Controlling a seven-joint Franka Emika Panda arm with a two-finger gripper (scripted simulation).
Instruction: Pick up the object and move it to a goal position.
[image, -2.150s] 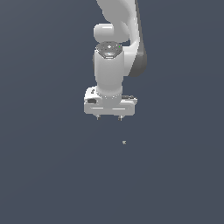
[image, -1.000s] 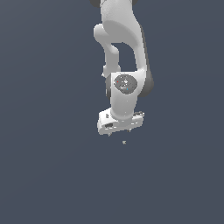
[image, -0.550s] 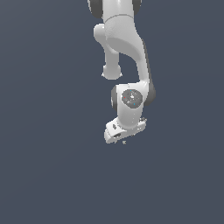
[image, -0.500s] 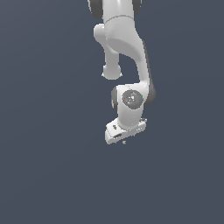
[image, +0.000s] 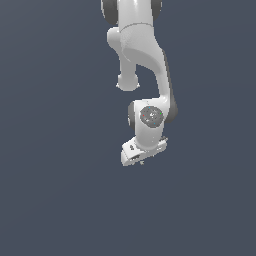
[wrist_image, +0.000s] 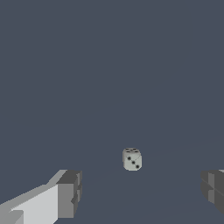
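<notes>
While the end effector (wrist_image: 140, 192) gapes wide, the object (wrist_image: 132, 159) lies beyond its fingertips, untouched.

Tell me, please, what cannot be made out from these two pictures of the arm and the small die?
- Small pale grey-white die: in the exterior view it is a speck just below the white end effector, too tiny to show its spots.
- Die faces away from the wrist camera: hidden.
- Grey fingertips: cut off by the wrist view's edges.
- Goal position: no marker shows in either view.
</notes>
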